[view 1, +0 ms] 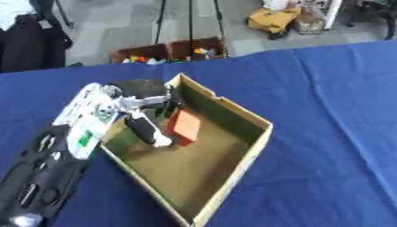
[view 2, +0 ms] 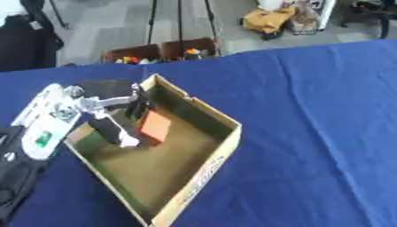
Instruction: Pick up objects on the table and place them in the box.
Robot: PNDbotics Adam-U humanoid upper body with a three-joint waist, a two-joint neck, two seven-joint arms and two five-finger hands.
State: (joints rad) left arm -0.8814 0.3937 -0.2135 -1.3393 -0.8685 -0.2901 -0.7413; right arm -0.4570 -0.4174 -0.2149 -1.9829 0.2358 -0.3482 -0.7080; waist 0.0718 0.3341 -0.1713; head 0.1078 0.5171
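Here the left robot hand (view 1: 147,111) reaches into the cardboard box (view 1: 240,153), fingers curled beside an orange block (view 1: 186,125); whether it grips it I cannot tell. Release low, then lift clear of the wall.

Orange block (view 1: 186,126) — tan box (view 1: 248,153) — blue tablecloth (view 1: 325,111).

I am seeing matt blue cloth on the table (view 1: 325,111), a printed brown cardboard box (view 1: 240,168), a matt orange block (view 1: 186,125), and black-and-silver hand (view 1: 143,117) casing looking like glossy plastic.
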